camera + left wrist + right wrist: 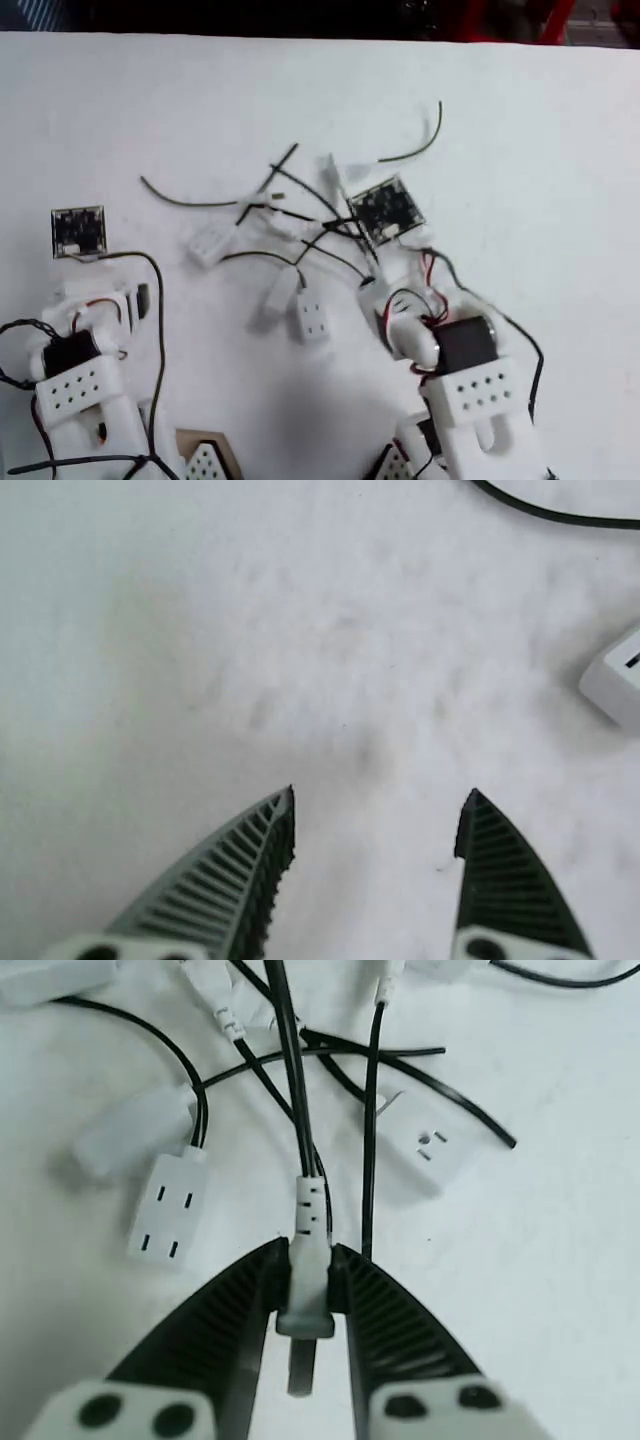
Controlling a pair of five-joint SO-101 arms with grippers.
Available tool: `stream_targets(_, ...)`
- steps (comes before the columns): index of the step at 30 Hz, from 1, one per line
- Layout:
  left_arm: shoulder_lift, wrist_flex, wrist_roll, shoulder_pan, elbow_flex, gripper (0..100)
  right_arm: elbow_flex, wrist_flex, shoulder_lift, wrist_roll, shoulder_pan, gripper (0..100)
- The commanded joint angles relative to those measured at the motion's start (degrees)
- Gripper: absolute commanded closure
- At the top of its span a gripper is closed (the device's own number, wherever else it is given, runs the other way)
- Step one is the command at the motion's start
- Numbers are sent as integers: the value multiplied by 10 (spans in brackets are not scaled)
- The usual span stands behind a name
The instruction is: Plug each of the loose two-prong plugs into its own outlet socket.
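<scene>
Your right gripper (pixel 305 1255) is squeezing a white plug (pixel 306 1295) by its sides. The plug's black cord (pixel 290 1080) runs away from the fingers into the pile. The metal prong end looks to point back toward the wrist, not toward a socket, so I think you will have to turn it round before it can go in. Just beside the held plug, on the white table (pixel 560 1290), lies a white outlet socket (pixel 165 1210) with its slots facing up and nothing in them. On the other side of the cord lies a second socket (pixel 430 1150), and its holes are bare too. Your left gripper (pixel 380 797) hangs low over the table with its fingers spread apart and nothing between them. A white block (pixel 620 685) sits off to one side of it, well apart. From above, the tangle of cords (pixel 262 206) and white pieces lies in the middle of the table. The right arm (pixel 470 380) is at its edge and the left arm (pixel 75 385) is off by itself. I can't see any plug pushed into a socket, so I think the job is near its start. One plug is picked up, none is in, and the others wait in the pile.
</scene>
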Motion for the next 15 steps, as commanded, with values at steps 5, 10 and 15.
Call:
stream_targets(5,-12,-22,2,0,10,740,98,-54,-8,38,-65,981)
stream_targets(10,-12,-22,2,0,10,740,113,-53,2,53,-69,981)
stream_targets(15,-12,-22,2,0,10,740,106,-58,100,59,-69,981)
